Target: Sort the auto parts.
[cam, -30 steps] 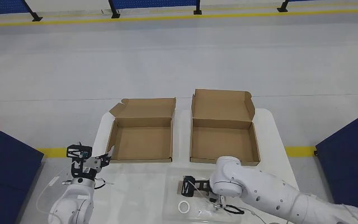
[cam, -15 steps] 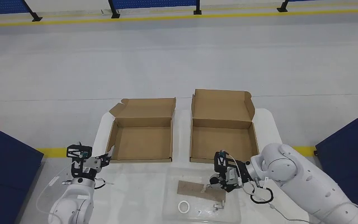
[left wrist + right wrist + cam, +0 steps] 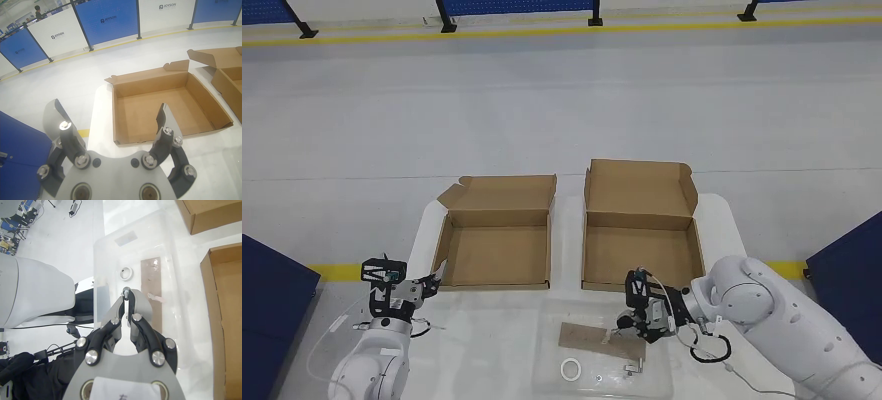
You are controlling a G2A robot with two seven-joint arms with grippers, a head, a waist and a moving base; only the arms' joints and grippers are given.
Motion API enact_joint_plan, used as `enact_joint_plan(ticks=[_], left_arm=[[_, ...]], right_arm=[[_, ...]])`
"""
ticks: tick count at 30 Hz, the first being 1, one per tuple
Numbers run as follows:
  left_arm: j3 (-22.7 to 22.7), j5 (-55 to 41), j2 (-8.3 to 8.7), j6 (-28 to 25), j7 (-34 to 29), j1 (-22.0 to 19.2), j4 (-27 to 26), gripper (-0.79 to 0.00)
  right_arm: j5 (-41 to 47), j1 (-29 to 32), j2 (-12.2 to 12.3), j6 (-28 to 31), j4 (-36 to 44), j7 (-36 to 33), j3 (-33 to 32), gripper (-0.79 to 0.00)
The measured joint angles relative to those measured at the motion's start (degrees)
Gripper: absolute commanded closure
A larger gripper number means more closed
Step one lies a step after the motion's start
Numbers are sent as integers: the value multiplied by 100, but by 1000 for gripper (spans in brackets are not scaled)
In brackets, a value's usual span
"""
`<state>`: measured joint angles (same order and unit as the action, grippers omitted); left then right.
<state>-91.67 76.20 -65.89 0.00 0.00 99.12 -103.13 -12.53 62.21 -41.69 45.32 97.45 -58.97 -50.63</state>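
Currently right gripper (image 3: pixel 126 295) clamped on a small bolt (image 3: pixel 126 292) at its fingertips, over the clear tray (image 3: pixel 97 256); white ring (image 3: pixel 126 273) lies just beyond the tips. Left gripper (image 3: pixel 110 107) spread wide, open cardboard box (image 3: pixel 160 106) directly ahead

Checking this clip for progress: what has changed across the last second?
The right gripper, shut on a small bolt, lifted and turned over the clear bin, then held still for the last half second. The grasp itself is not shown. The left gripper, white ring, left box and right box stayed put.
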Motion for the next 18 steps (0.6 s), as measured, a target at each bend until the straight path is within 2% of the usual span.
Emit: enact_joint_plan(ticks=[9,12,18], left_arm=[[0,0,0,0,0,0,0,-785],[0,0,0,0,0,0,0,-785],[0,0,0,0,0,0,0,-785]], right_arm=[[-78,48,-13,-27,48,173,15,0],[230,32,6,307,2,334,-45,0],[966,-40,222,1189,-149,1204,67,0]])
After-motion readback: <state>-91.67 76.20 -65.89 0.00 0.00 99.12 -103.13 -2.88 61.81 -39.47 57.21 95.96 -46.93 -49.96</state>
